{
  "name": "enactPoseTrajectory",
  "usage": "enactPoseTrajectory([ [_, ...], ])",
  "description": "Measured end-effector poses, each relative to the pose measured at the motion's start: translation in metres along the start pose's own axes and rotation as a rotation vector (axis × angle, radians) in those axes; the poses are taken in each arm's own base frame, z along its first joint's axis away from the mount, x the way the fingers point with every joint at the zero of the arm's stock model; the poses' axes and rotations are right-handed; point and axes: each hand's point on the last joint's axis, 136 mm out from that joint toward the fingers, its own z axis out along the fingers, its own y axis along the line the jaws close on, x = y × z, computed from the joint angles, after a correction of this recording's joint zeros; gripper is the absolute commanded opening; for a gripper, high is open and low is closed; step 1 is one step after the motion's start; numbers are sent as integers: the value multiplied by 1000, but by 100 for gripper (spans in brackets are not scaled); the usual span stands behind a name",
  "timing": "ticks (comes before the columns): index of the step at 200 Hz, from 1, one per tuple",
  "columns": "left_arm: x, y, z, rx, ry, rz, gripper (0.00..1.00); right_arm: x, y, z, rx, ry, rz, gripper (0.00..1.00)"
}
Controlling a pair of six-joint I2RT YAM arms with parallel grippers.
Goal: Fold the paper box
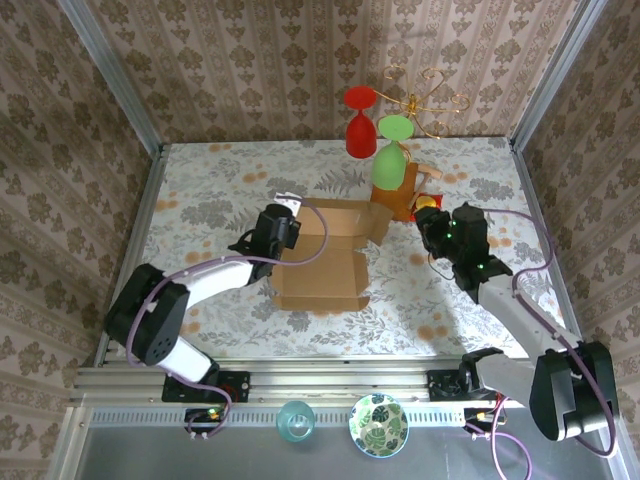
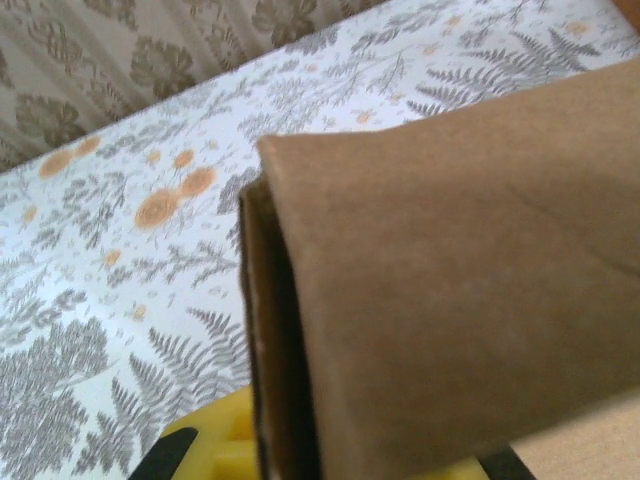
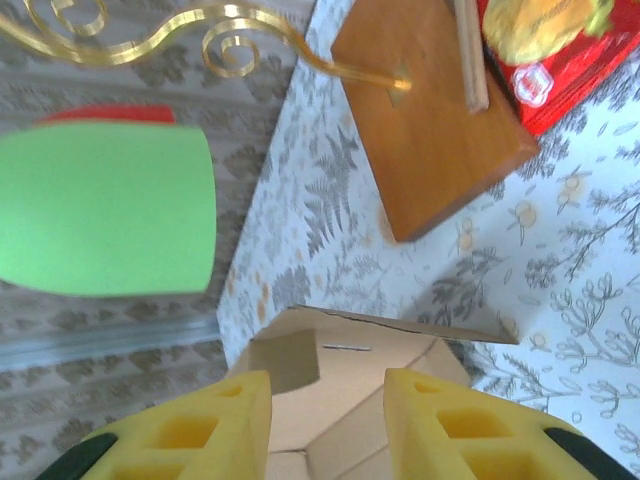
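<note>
At the left wall of the box point(image 1: 325, 270), the left gripper point(image 1: 280, 232) is clenched on cardboard. Its wrist view has a raised tan panel running straight down between the yellow pads, so it looks to be pinning that side upright. Across from it, the right gripper point(image 3: 328, 430) has its fingers point(image 3: 200, 430) parted. They are aimed at the box's far-right corner, where a folded flap with a slot shows in the gap. I can't tell whether the pads touch the card; nothing looks pinched.

The box sits about mid-worktop, half formed, with its near part a shallow tray and a panel standing toward the far side. Its longer side seems to run roughly left to right, along the line between the two grippers. The loose corner lies straight ahead of the right gripper and a little toward the left, so that arm is clearly the nearer one for it. My guess is the next move is a short push or pinch on that flap while the left side is held.

Room is the trouble. The wooden stand point(image 1: 398, 205) is just beside that corner on the far-right, with a green glass point(image 1: 392, 160) and a red glass point(image 1: 360, 130) hanging above. A wide swing toward the far edge of the worktop point(image 1: 200, 190) risks a knock. Toward the near and left edges the worktop lies open.
</note>
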Motion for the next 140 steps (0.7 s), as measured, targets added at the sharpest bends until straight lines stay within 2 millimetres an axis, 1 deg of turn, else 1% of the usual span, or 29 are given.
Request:
enactPoseTrajectory([
  [14,5,7,-3,15,31,-22,0,13,6,7,2,41,-24,37],
  [26,14,11,-4,27,73,-41,0,25,14,12,-3,76,-41,35],
  [43,27,13,-5,42,133,-76,0,52,21,22,-10,140,-67,34],
  [61,34,13,-6,57,179,-107,0,79,19,31,-11,199,-78,38],
  [72,35,12,-7,66,198,-120,0,94,12,38,-5,227,-77,41],
  [77,34,12,-7,70,205,-125,0,99,5,42,5,237,-70,43],
  [110,33,9,-9,89,231,-140,0,113,-42,67,111,263,-53,49],
  [123,35,8,-9,91,241,-144,0,119,-52,74,135,274,-57,50],
  [140,40,7,-8,92,258,-148,0,127,-62,80,154,290,-67,50],
])
